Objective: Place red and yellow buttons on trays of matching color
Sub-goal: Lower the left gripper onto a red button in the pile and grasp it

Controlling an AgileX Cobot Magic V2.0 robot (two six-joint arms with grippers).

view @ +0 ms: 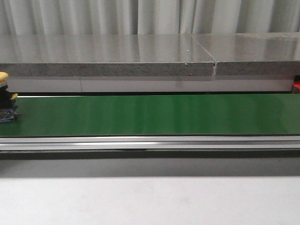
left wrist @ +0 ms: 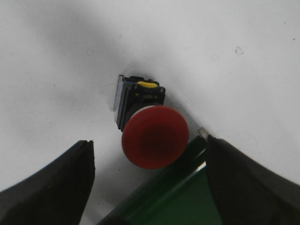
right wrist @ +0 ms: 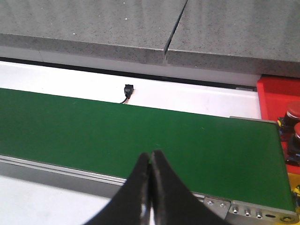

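A red button (left wrist: 155, 136) with a round mushroom head and a black body stands upright on a white surface, beside the corner of the green belt (left wrist: 187, 199). My left gripper (left wrist: 149, 141) is open above it, its fingertips to either side of the red head and apart from it. A yellow button (view: 3, 93) with a black body stands at the far left end of the belt (view: 150, 115). My right gripper (right wrist: 151, 153) is shut and empty over the belt's near edge. A red tray (right wrist: 276, 93) beyond the belt's right end holds two red buttons (right wrist: 293, 112). Neither gripper shows in the front view.
A long grey stone slab (view: 108, 58) runs behind the belt. A small black connector (right wrist: 127, 89) sits on the white strip behind the belt. A metal rail (view: 150, 143) edges the belt's near side. A sliver of yellow (right wrist: 294, 183) shows below the red tray.
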